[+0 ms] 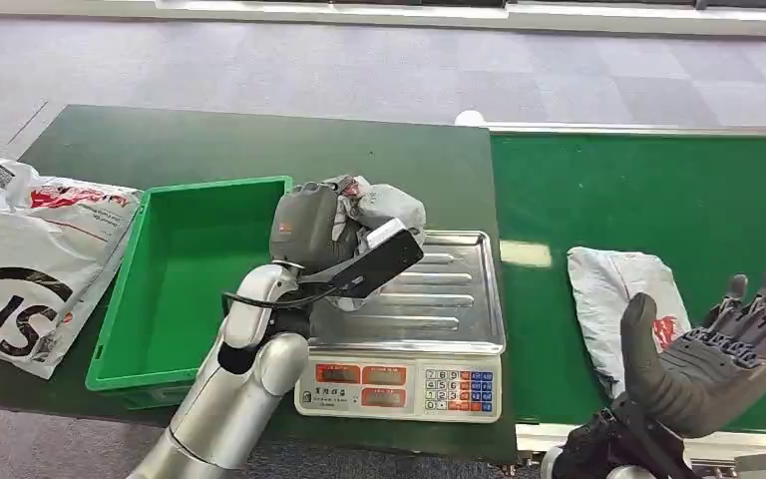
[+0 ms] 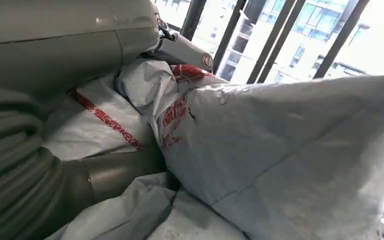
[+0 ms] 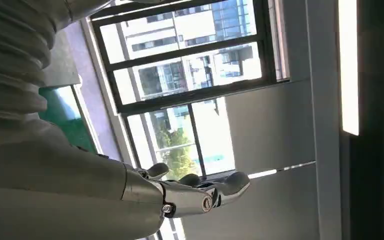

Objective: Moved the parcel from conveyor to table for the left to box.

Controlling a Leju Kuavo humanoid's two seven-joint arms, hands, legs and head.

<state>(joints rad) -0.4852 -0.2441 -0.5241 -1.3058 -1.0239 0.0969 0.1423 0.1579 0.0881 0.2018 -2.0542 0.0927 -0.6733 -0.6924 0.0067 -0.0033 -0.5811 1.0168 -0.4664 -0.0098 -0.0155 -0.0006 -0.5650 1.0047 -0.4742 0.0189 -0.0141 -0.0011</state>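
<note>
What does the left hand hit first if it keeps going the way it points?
Likely nothing solid at once. The left hand, gripping a grey parcel, points away from the robot over the scale edge; beyond lies bare table. Height above it is unclear.

The left hand (image 1: 309, 228) hides much of the parcel (image 1: 384, 208) it grips; the scale (image 1: 429, 384) readout is too small to read; the white bag (image 1: 30, 259) at left runs off the edge
</note>
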